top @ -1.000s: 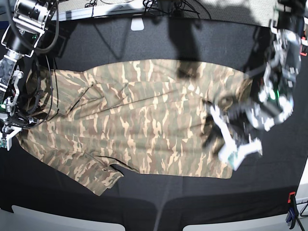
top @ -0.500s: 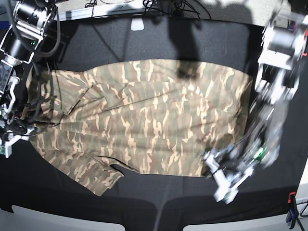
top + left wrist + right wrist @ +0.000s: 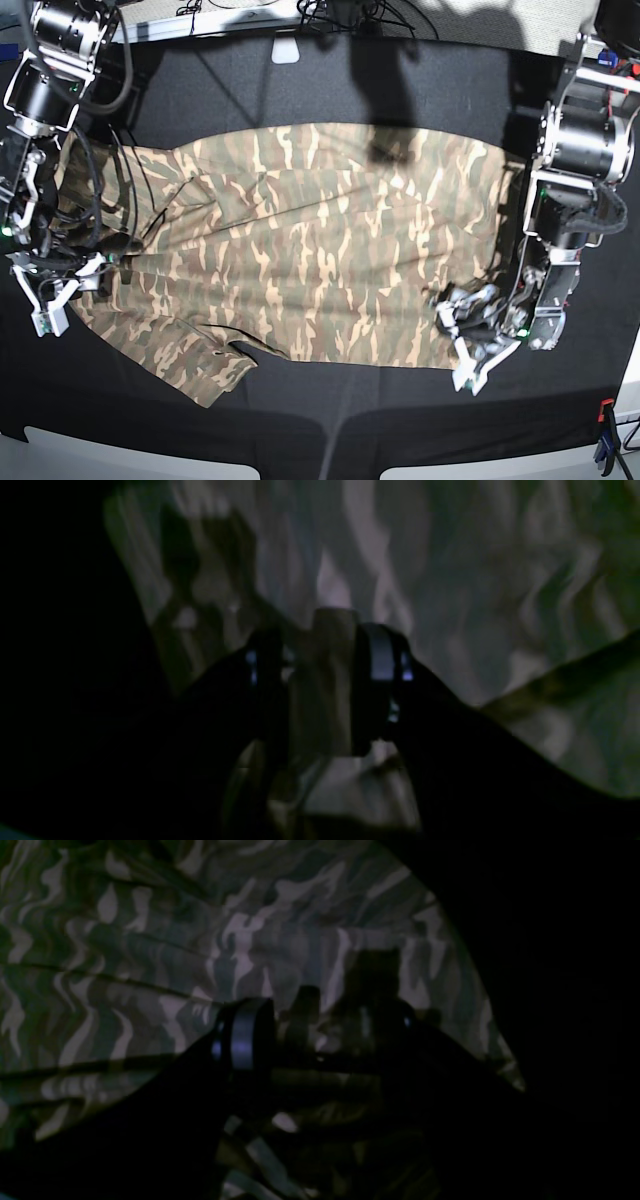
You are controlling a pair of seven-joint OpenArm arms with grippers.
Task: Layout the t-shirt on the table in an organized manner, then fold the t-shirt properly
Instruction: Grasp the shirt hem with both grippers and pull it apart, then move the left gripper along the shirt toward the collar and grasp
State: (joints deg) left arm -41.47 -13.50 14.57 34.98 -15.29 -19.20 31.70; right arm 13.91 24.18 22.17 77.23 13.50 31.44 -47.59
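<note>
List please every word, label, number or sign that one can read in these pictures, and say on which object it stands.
None can be read.
The t-shirt: only a camouflage print, no writing in any view.
The table: plain black cloth, no label visible.
The left claw and the right claw: both wrist views are too dark and blurred to show any marking.

The base view looks straight down on the tabletop [image 3: 330, 90]; both dim wrist views apparently sit close above the t-shirt [image 3: 320, 250].
</note>
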